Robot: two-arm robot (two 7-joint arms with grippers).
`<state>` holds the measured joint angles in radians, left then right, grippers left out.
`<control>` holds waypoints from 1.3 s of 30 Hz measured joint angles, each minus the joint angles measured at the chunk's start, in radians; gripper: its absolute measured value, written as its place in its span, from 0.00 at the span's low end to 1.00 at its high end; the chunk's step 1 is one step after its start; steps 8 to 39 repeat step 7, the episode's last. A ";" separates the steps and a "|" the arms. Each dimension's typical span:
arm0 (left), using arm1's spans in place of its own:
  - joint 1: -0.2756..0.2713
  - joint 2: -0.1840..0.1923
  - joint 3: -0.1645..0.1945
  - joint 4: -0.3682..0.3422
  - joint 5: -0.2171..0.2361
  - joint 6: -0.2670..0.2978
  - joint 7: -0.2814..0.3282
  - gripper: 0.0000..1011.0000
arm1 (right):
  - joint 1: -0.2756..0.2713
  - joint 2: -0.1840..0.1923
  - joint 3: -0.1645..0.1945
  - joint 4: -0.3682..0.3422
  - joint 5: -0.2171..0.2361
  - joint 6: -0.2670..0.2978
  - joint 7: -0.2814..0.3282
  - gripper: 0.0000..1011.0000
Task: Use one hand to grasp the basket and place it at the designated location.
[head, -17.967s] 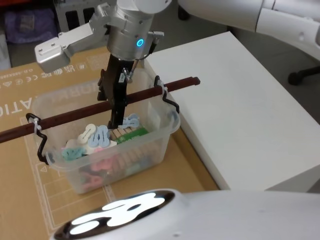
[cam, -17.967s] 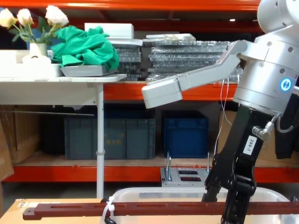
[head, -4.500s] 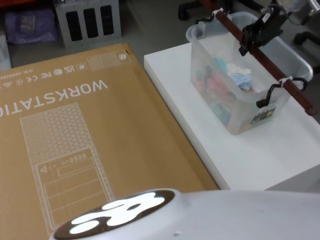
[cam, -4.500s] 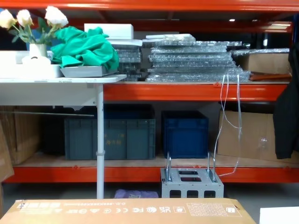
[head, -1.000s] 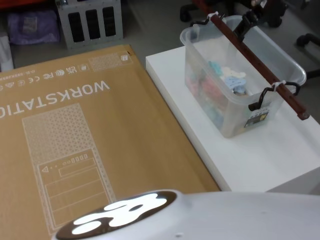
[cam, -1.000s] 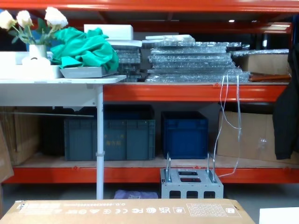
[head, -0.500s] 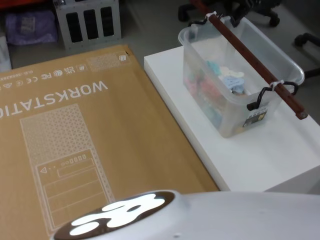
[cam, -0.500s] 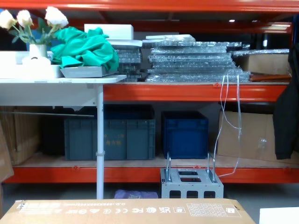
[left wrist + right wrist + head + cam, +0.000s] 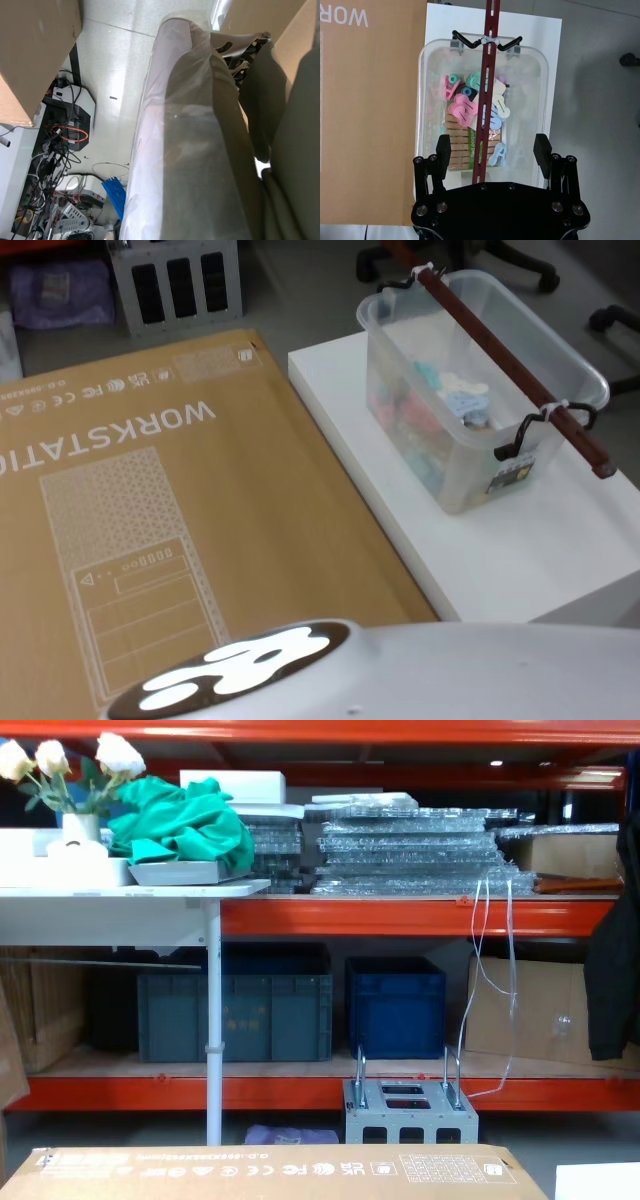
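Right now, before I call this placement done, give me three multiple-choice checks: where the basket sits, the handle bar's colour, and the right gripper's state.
1. The basket sits on:
A. the white table
B. the cardboard sheet
C. the floor

2. The handle bar is:
A. blue
B. dark red-brown
C. green

3. The right gripper is:
A. shut on the bar
B. open above the basket
C. holding a clip

Answers:
1 A, its base rests on the white top.
2 B, seen across the rim.
3 B, fingers spread either side, touching nothing.

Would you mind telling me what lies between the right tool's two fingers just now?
In the right wrist view, the open right tool straddles the basket; its red-brown handle runs midway between the fingers, touching neither, with pegs beneath.
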<state>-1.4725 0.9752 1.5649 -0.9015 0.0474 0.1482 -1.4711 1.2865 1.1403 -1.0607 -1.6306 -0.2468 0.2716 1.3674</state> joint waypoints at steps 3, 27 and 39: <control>0.000 0.000 0.000 0.000 0.000 0.000 0.000 0.00 | 0.000 0.000 0.000 0.000 -0.001 0.000 0.000 0.99; 0.000 0.000 0.000 0.000 0.000 0.000 0.000 0.00 | 0.000 0.000 -0.001 0.000 -0.001 0.001 -0.001 0.99; 0.000 0.000 0.000 0.000 0.000 0.000 0.000 0.00 | 0.000 0.000 -0.001 0.000 -0.001 0.001 -0.001 0.99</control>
